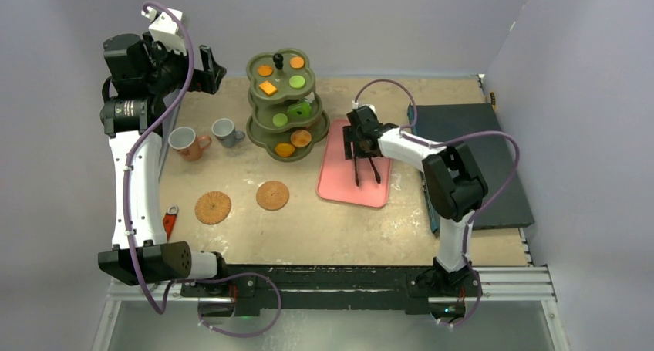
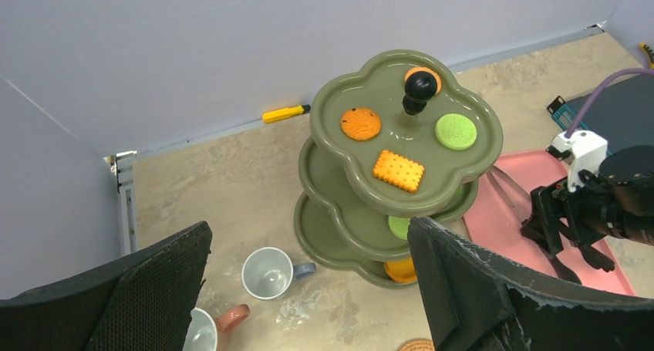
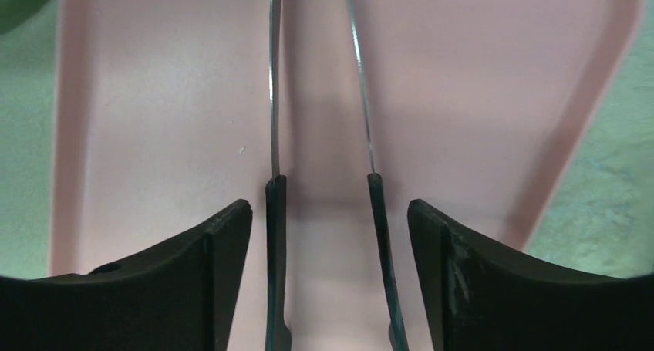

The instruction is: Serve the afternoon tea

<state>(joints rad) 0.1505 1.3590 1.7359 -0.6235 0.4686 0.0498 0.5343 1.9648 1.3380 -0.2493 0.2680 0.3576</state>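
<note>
Olive stand (image 1: 287, 108), stocked with pastries (image 1: 268, 88), sits at the worktop's (image 1: 347, 227) twelve o'clock; at its three o'clock the open right hand (image 1: 359, 140) straddles black tongs (image 1: 367, 170) on the pink tray (image 1: 343, 189), presumably to grasp them, while the left hand (image 1: 210, 67) hovers open, empty.

You have nothing legible in any view: no text, label, brand or number can be read. On the top tier of the stand (image 2: 463, 96), the green pastry (image 2: 455, 131) carries a raised pattern, but it is too small to make out as letters.
</note>
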